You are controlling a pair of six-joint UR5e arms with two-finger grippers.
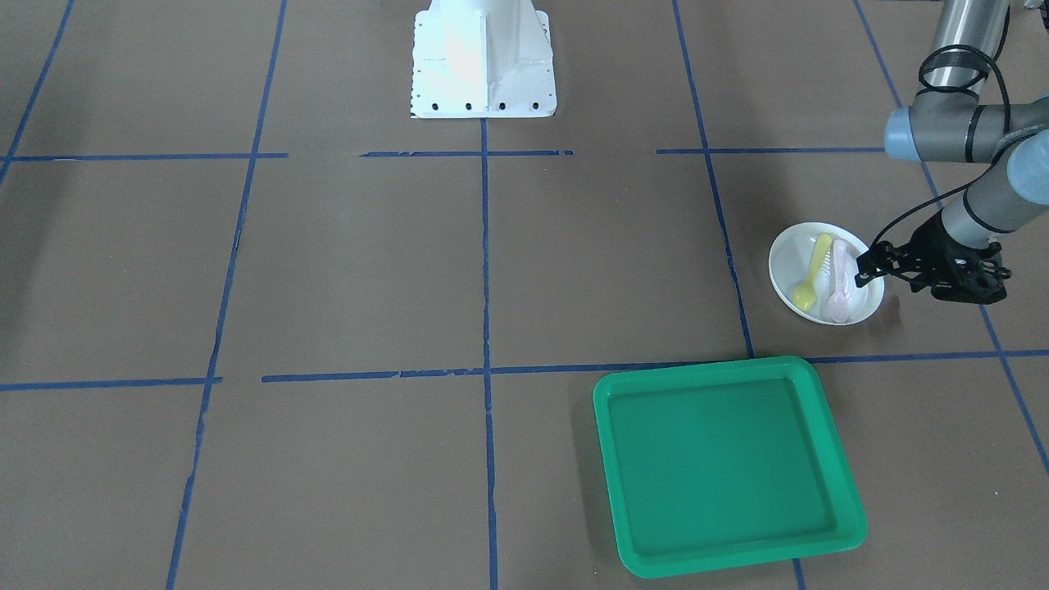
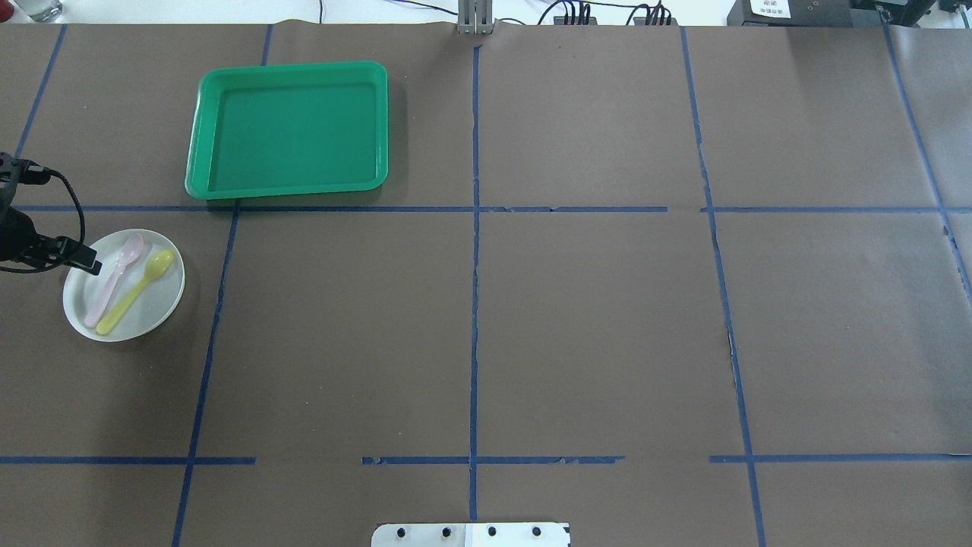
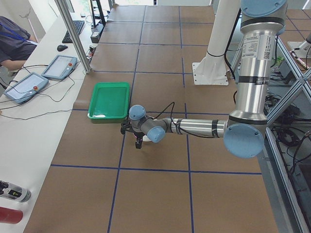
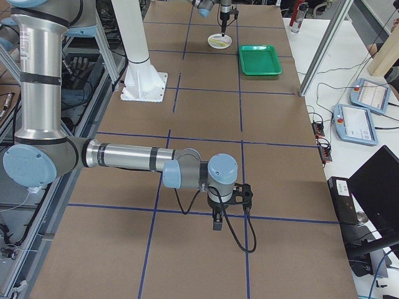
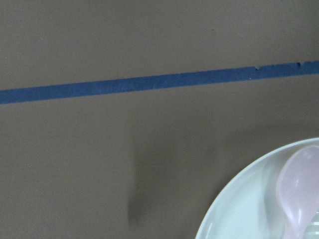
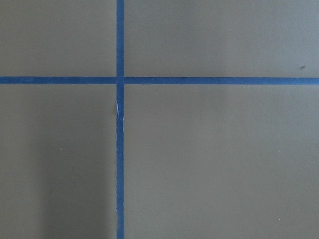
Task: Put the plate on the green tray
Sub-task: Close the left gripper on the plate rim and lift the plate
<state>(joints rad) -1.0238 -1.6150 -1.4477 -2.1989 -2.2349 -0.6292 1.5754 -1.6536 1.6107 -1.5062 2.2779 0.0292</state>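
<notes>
Far left edge of the overhead view: left gripper (image 2: 89,265), reaching in from the frame's side, tips just over the left rim of the plate (image 2: 156,308). Cannot tell how wide open there, nor whether pinched on the rim or only hovering at it; no fingers visible in the left wrist view, only the plate's edge in its lower right corner.

Just right of the tips: the plate itself, flat on the desk (image 2: 592,327) in the middle left of the frame, below a blue tape line (image 2: 342,209). Round, so no long axis to line up with. Carrying two loose spoons side by side, a pink spoon (image 2: 114,285) and a yellow spoon (image 2: 137,292), both slanting from lower left to upper right.

Further right and up: the green tray (image 2: 292,129), upper left of the frame, across the tape line, near the plate but apart from it. Likely move, then: lift and carry up and to the right, keeping level because of the spoons.

Right gripper (image 4: 218,218) seen only in the right side view, high over a tape crossing, well apart from the plate. Cannot tell whether wide or closed. Left arm plainly the nearer one.
</notes>
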